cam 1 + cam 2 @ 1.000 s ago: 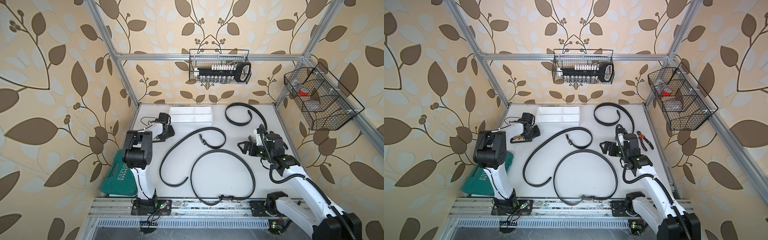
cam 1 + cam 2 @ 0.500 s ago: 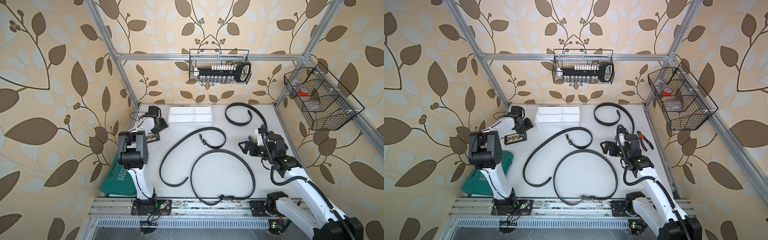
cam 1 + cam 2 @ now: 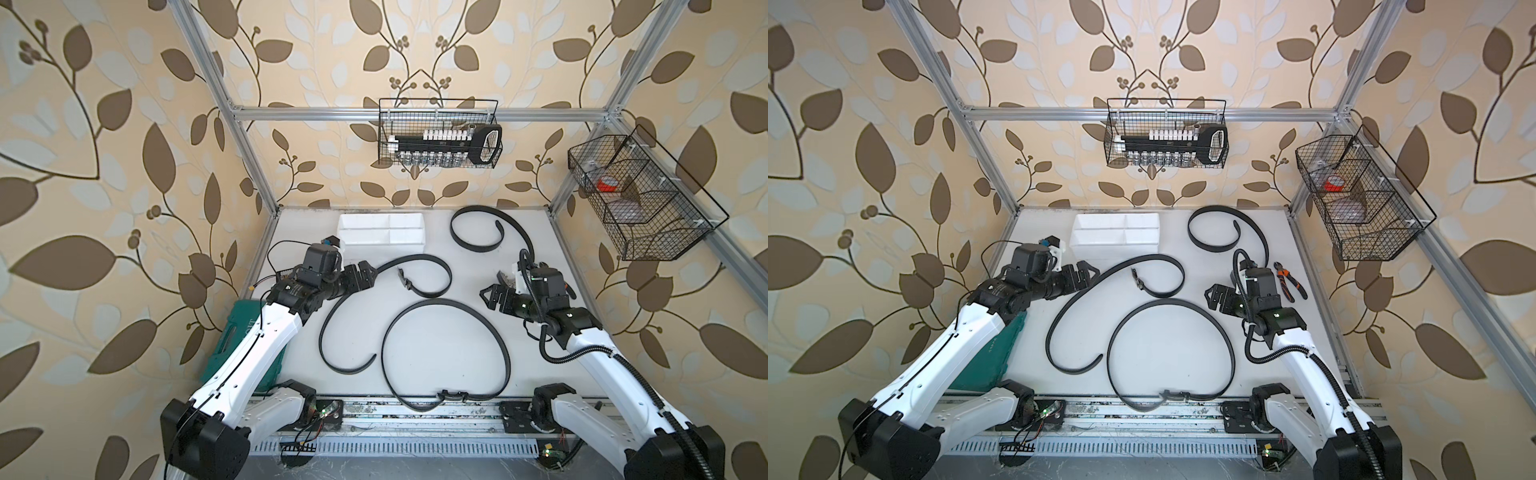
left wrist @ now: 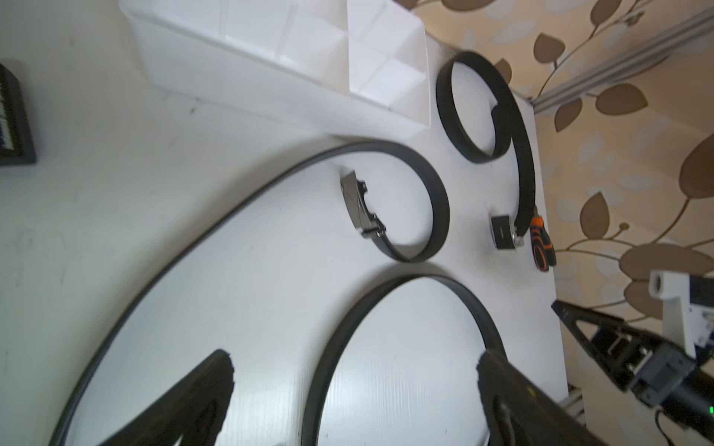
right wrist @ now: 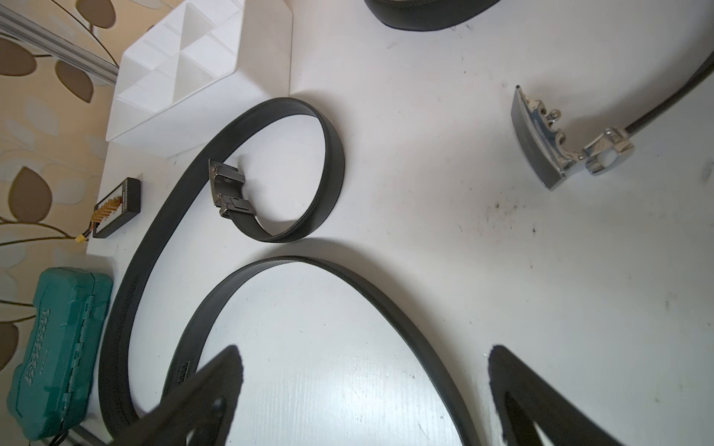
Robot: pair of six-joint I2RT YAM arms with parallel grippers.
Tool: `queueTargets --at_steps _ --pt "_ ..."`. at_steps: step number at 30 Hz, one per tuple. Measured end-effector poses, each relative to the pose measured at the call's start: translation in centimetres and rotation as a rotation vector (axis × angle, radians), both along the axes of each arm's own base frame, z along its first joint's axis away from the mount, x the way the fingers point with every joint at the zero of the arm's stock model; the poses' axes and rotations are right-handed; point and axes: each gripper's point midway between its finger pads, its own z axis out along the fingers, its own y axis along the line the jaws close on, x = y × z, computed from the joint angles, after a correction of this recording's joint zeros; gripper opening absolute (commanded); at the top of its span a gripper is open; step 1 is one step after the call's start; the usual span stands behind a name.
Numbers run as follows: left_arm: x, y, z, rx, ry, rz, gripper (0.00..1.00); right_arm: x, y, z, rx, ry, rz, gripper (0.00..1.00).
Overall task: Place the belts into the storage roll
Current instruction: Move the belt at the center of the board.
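On the table (image 3: 436, 357), three belts (image 3: 440, 301) lie loose outside the tray (image 3: 361, 240); left tool (image 3: 369, 272) and right tool (image 3: 492, 286) both gape wide, empty.

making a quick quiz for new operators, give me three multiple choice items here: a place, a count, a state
1. Where is the storage roll? A far edge of the table; B its near edge; C its middle.
2. How many belts lie there? A two; B three; C five.
3. The left gripper and right gripper are: A both open, empty; B both shut; C left shut on a belt.
1 A: it sits at the table's back edge. 2 B: both top views show three black straps. 3 A: wrist views show jaws spread, gripping nothing.
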Motion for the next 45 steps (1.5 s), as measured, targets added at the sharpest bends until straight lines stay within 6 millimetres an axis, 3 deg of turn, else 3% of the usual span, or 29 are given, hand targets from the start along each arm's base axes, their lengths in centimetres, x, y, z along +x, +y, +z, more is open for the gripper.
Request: queueTargets --at_steps 8,12,16,23,27,31,33,38,42,45 --pt "-9.5 -9.4 -7.3 0.209 0.18 -0.396 0.99 -0.8 0.3 -3.5 -0.001 0.174 0.006 1.0" --pt "-11.1 -10.7 -10.6 0.346 0.241 -0.459 0.99 -1.1 0.2 -4.2 -0.006 0.211 0.004 0.99" --pt "-9.3 -10.2 -12.7 0.48 0.259 -0.404 0.99 -1.2 0.2 -5.0 -0.011 0.244 0.005 0.99" --pt "-4.0 -11.8 -15.2 0.663 0.235 -0.338 0.96 -1.4 0.3 -6.0 -0.016 0.283 0.007 0.95" --pt "-2.1 -11.5 -17.5 0.699 0.272 -0.324 0.8 -1.6 0.6 -7.0 -0.023 0.323 0.018 0.9" --pt "-0.7 -10.1 -18.7 0.697 0.315 -0.301 0.49 -2.4 1.7 -8.7 -0.049 0.386 0.062 0.85" --pt "0.1 -9.6 -18.7 0.681 0.319 -0.288 0.4 -2.8 2.4 -9.6 -0.072 0.417 0.088 0.81" --pt "2.2 -8.7 -18.4 0.633 0.339 -0.251 0.21 -2.9 2.7 -11.2 -0.149 0.464 0.108 0.53" --pt "3.9 -8.6 -18.4 0.593 0.354 -0.236 0.2 -1.5 2.2 -11.3 -0.204 0.46 0.091 0.22" --pt "5.2 -8.8 -18.4 0.556 0.361 -0.225 0.2 0.5 2.2 -10.9 -0.241 0.441 0.088 0.13"
